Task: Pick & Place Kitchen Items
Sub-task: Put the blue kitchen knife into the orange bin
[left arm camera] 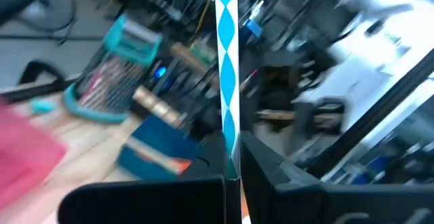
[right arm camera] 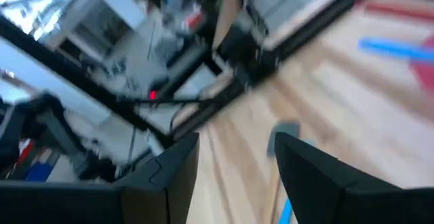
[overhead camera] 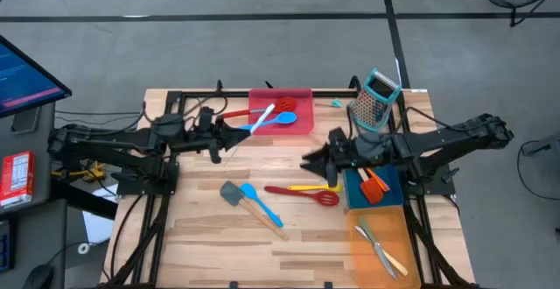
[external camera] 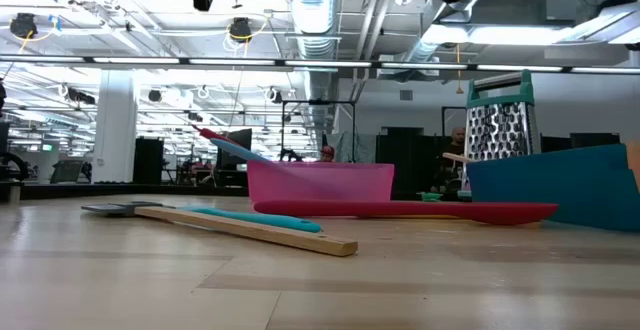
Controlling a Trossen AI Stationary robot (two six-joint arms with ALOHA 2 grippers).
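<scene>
At the left of the wooden table (overhead camera: 201,236), we see the left gripper (overhead camera: 234,135) with its fingers pinched together on a slim blue-and-white striped utensil handle (left arm camera: 227,81), held up well above the table, toward the right gripper. The red rectangular plastic tray (overhead camera: 303,124) at the far edge already holds a blue spoon-shaped utensil (overhead camera: 283,118) and a red one (overhead camera: 282,106). To do this step well, we judge the handle should be brought fully between the right gripper's fingers, held still until they close on it, and only then released, so it does not fall.

Mid-table lie 4 loose utensils: a grey-headed spatula with a long wooden handle (overhead camera: 252,204), a light blue spoon lying alongside it, a red slotted spoon (overhead camera: 306,193) and a slim yellow utensil (overhead camera: 306,186) just beside the spoon.

Further right, the right gripper (overhead camera: 310,162) hovers above the table with its fingers apart and nothing between them, near the red spoon's handle. Behind it stands a teal-topped metal box grater (overhead camera: 374,101). A blue rectangular tray (overhead camera: 354,193) holds orange utensils (overhead camera: 374,186), and an orange rectangular tray (overhead camera: 360,254) nearest us holds silver cutlery (overhead camera: 378,247).
</scene>
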